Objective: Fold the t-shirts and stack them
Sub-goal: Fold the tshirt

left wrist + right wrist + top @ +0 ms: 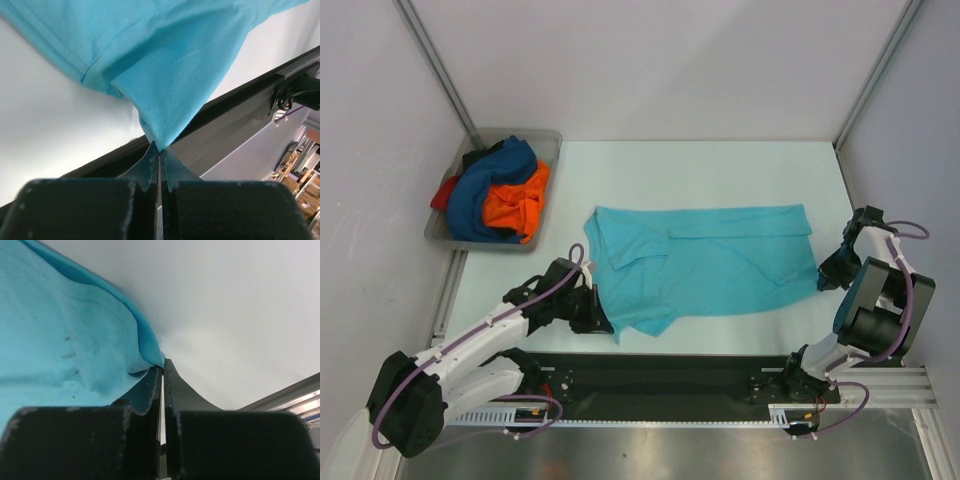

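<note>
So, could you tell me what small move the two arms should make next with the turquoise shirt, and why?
Probably raise both grippers a little together, to start folding. The left gripper and right gripper are each shut on a near corner of the turquoise shirt, which lies mostly flat.

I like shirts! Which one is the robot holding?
The turquoise t-shirt: the left gripper and right gripper pinch it. The blue shirt, orange shirt and red shirt lie in the tray.

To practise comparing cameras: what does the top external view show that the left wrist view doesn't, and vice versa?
Only top external: the tray holding other shirts, and the right end effector. Only left wrist: a close-up of the left end effector pinched shut on the turquoise shirt. Both: that shirt, the table and the black rail.
</note>
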Robot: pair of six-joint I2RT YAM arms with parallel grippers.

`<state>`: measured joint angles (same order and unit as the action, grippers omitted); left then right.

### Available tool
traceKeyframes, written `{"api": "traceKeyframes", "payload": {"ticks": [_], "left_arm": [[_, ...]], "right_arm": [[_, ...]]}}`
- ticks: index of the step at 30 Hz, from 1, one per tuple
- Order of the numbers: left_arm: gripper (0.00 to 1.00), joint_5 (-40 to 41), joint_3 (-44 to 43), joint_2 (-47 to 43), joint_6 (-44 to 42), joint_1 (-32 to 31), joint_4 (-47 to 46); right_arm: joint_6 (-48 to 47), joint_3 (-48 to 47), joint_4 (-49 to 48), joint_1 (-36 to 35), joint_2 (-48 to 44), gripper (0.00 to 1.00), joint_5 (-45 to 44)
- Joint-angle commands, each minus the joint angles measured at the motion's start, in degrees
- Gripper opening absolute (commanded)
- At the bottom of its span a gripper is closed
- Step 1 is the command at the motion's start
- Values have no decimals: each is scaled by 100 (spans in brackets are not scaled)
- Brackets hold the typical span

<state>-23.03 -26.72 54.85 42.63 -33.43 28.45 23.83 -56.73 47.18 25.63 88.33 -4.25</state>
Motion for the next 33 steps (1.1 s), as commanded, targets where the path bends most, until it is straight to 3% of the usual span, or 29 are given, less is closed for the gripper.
{"api": "traceKeyframes", "payload": {"ticks": [1, 8, 14, 22, 28, 33], "left_arm": [[1, -114, 44, -79, 35, 47, 170], [0, 105, -17, -536, 254, 47, 872], [0, -35, -245, -634, 325, 47, 541], [0, 175, -1791, 1481, -35, 91, 161], [0, 343, -3056, 2370, -413, 722, 389], [0, 299, -3419, 2653, -563, 1136, 469]], "right_arm": [[-160, -5, -138, 21, 201, 1, -181], [-142, 127, -200, 21, 175, 2, -331], [-72, -180, -86, 30, 96, 1, -138], [148, -882, -402, -119, 605, 2, 776], [-1, -1560, -262, -418, 1256, 3, 838], [-177, -1947, -121, -418, 1546, 4, 750]]}}
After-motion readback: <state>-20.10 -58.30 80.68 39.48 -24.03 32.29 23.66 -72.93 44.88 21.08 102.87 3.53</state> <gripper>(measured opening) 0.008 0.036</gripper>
